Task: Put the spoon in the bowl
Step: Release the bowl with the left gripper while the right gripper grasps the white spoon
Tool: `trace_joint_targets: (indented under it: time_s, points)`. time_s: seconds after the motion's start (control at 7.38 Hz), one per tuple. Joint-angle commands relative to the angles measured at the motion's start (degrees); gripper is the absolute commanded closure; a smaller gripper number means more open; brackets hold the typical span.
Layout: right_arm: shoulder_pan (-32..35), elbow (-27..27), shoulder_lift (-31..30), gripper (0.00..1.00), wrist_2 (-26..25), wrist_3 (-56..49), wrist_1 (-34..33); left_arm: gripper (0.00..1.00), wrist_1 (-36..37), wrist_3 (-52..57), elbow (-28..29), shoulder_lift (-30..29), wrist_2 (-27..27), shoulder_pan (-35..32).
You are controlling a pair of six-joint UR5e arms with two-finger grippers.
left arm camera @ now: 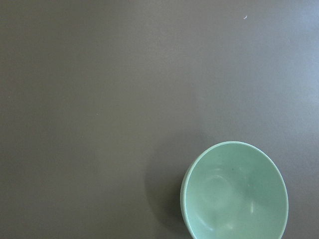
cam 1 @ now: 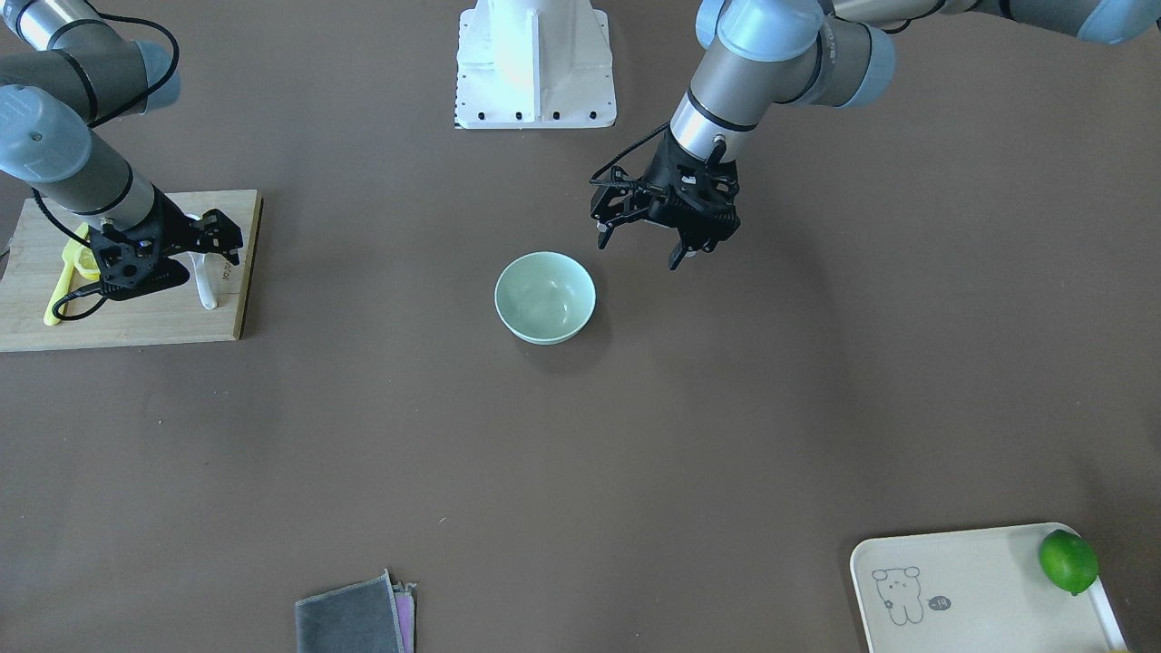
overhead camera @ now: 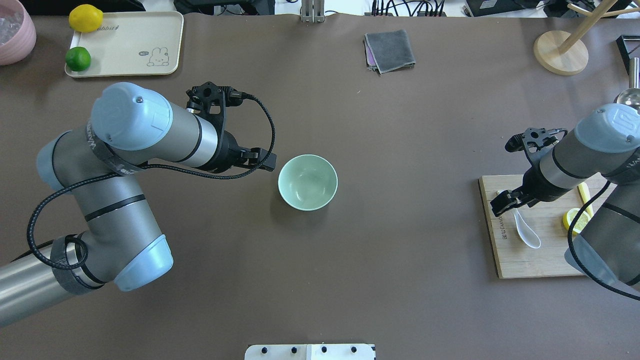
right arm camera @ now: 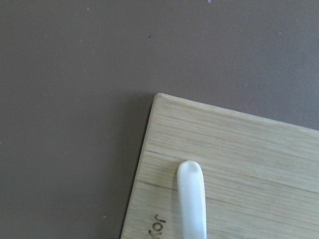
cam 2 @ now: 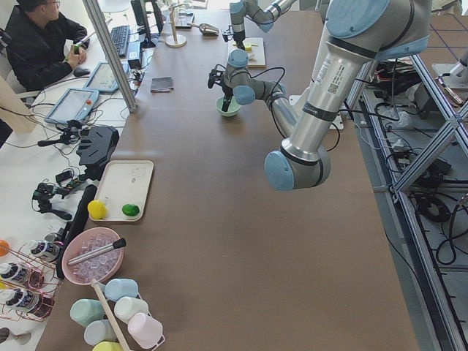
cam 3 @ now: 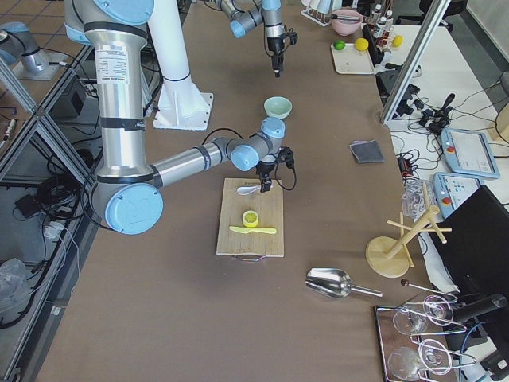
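The white spoon (cam 1: 205, 287) lies flat on a wooden cutting board (cam 1: 136, 326) on the robot's right side. Its handle end shows in the right wrist view (right arm camera: 191, 199). My right gripper (cam 1: 210, 257) hovers just over the spoon's handle and looks open; it holds nothing. The pale mint-green bowl (cam 1: 544, 297) stands upright and empty mid-table, also seen from overhead (overhead camera: 307, 181) and in the left wrist view (left arm camera: 234, 195). My left gripper (cam 1: 642, 249) is open and empty, above the table just beside the bowl.
A lemon slice (overhead camera: 571, 220) and a yellow plastic knife (overhead camera: 586, 198) lie on the board beside the spoon. A cream tray (cam 1: 980, 589) with a lime (cam 1: 1068, 561) is at one corner. A folded grey cloth (cam 1: 354, 617) lies at the operators' edge. The white robot base (cam 1: 535, 63) stands behind the bowl.
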Motion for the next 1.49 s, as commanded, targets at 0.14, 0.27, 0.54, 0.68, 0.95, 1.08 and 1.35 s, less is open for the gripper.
trace_joint_targets:
  time_s: [0.14,0.27,0.54,0.68,0.95,1.08,1.35]
  points:
    - [-0.4,-0.5,-0.9,0.36,-0.1,0.0,0.0,0.02,0.0,-0.1,-0.4,0.1,0.0,0.1]
    - [-0.4,-0.5,-0.9,0.40,-0.1,0.0,0.0,0.02,0.0,-0.3,-0.4,0.1,0.0,0.1]
    - [-0.5,-0.5,-0.9,0.88,-0.5,0.0,-0.2,0.02,0.0,-0.4,-0.4,0.2,0.1,0.1]
    - [-0.5,-0.6,-0.9,1.00,-1.3,-0.1,-0.2,0.02,-0.1,-0.5,-0.4,0.2,0.1,0.1]
    - [-0.5,-0.1,-0.3,1.00,-0.8,-0.2,-0.2,0.02,-0.2,-0.7,-0.4,0.2,0.1,0.1]
    - [1.1,1.0,0.0,1.00,0.4,-0.5,-0.2,0.02,-0.3,-0.7,-0.3,0.3,0.1,0.1]
    - [4.7,5.4,0.3,1.00,4.3,-0.3,-0.8,0.02,-0.4,-0.2,-0.4,1.6,0.2,-0.1]
